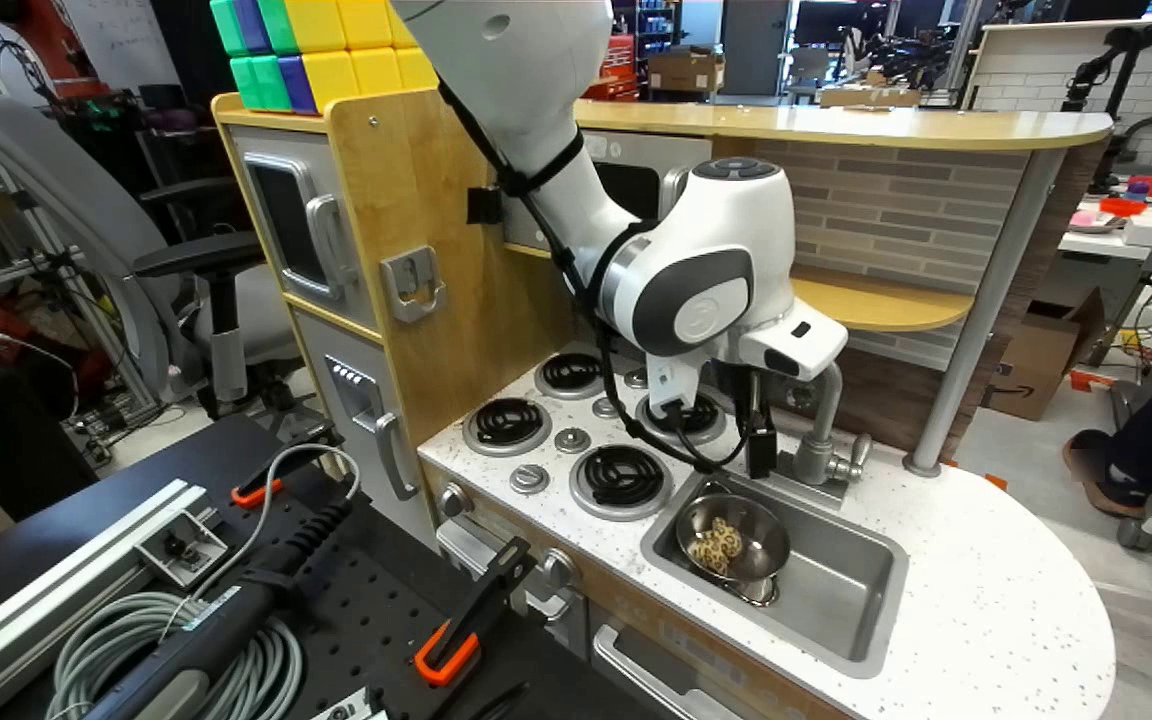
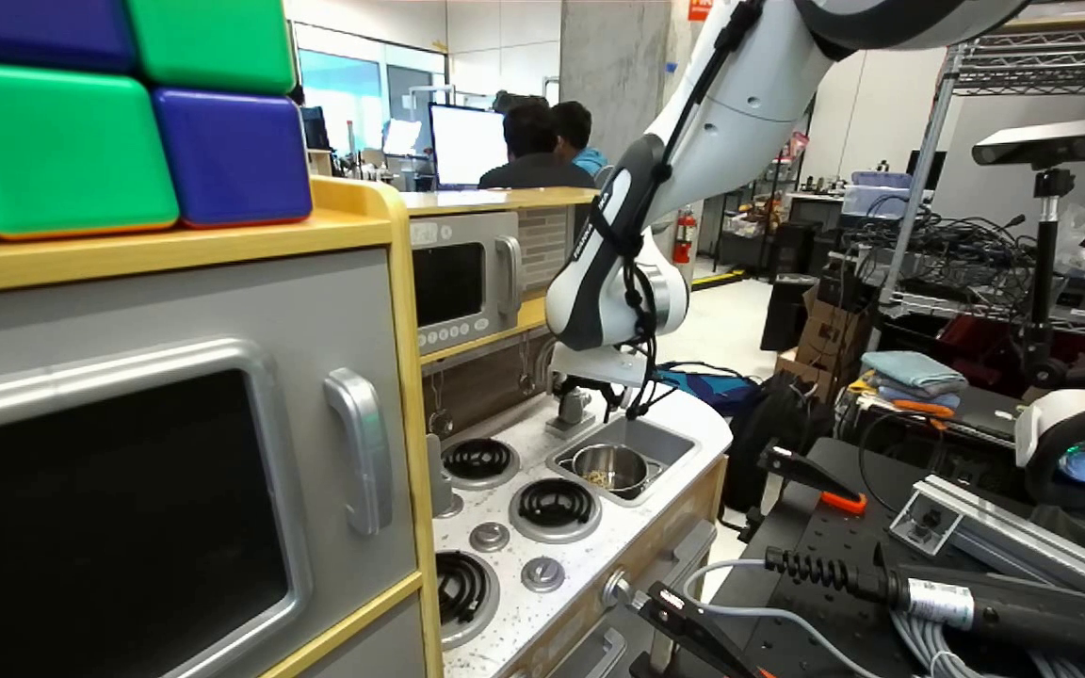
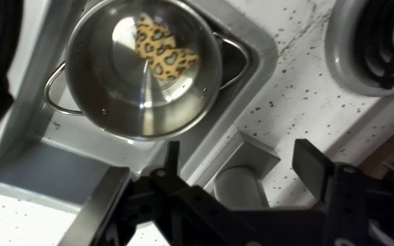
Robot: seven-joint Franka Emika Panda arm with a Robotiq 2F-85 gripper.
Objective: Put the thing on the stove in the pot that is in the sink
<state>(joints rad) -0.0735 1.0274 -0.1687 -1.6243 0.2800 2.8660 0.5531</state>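
In an exterior view, the stove (image 1: 571, 413) lies at ten o'clock from the sink (image 1: 841, 575). The pot (image 1: 768, 535) sits inside the sink, toward its ten o'clock end. In the wrist view, the jaws stand apart, released, between four and five o'clock from the pot. The spotted yellow thing (image 3: 161, 48) rests inside the pot, between one and two o'clock. The placing looks done; probably only backing away is left.

In the wrist view, the pot (image 3: 111, 95) at top and a burner (image 3: 378, 54) at upper right are cropped. In an exterior view, another burner (image 2: 480, 605) at lower left is partly hidden by the cabinet (image 2: 364, 315); detail on the yellow item (image 2: 599, 478) cannot be read.
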